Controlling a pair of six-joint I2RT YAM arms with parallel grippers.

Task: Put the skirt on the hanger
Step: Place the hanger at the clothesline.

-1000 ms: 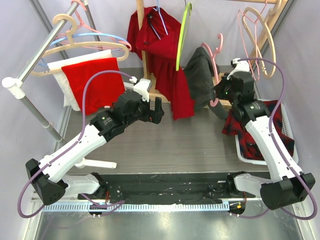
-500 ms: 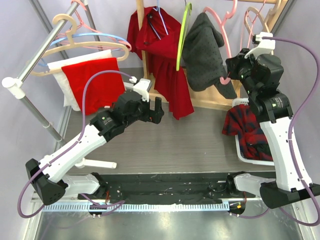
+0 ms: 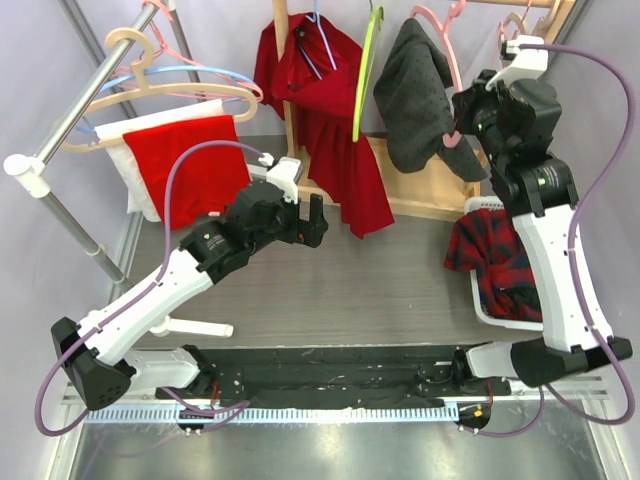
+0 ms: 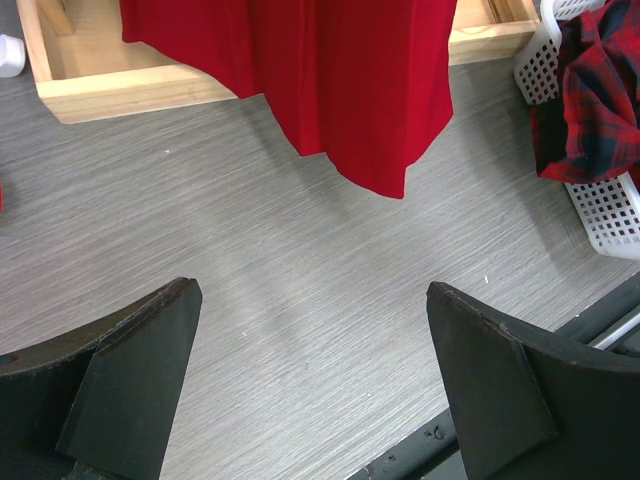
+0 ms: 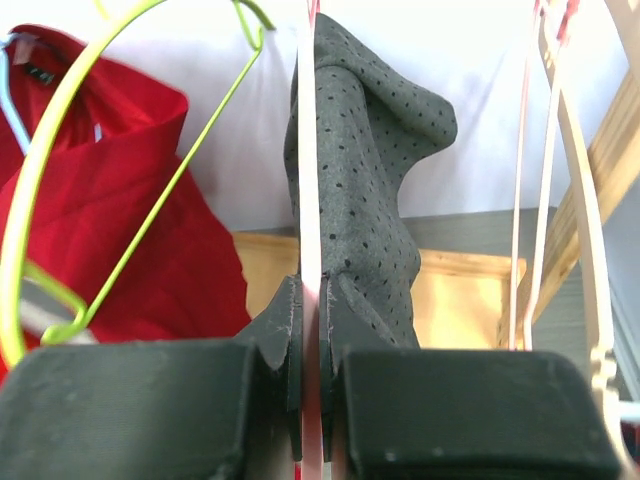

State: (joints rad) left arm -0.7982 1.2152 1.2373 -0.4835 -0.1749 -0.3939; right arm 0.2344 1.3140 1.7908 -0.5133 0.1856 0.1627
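Skirt [image 3: 415, 90] hem apparently above wooden base [image 3: 422, 208]

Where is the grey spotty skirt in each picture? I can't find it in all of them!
Top external: the grey spotty skirt hangs near the top, right of the middle, on the pink hanger that the right gripper pinches.
Left wrist: not in it.
Right wrist: it fills the middle, rising above the gripper.
Shared landmark: the red garment shows in all three views, left of the skirt wherever both appear.
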